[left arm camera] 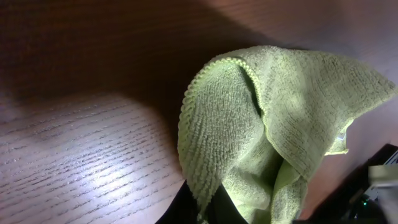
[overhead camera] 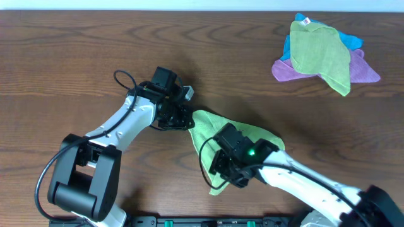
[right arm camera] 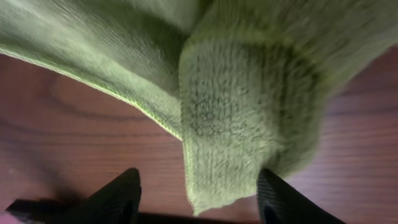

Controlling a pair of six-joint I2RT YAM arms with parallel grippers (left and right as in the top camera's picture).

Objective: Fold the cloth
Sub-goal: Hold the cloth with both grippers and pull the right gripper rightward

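The lime-green cloth (overhead camera: 205, 126) lies crumpled on the wooden table near the front centre. My left gripper (overhead camera: 185, 118) is at its far left corner and is shut on that corner. In the left wrist view the cloth (left arm camera: 280, 106) rises bunched out of the pinched black fingers (left arm camera: 208, 208). My right gripper (overhead camera: 221, 169) sits over the cloth's front part. In the right wrist view its fingers (right arm camera: 200, 183) are spread wide, and a loose end of the cloth (right arm camera: 249, 93) hangs between them without being clamped.
A pile of other cloths lies at the far right of the table: a duller olive-green one with a tag (overhead camera: 319, 53) on top of a blue one (overhead camera: 350, 41) and a purple one (overhead camera: 287, 69). Bare wooden table (overhead camera: 76, 63) surrounds the arms.
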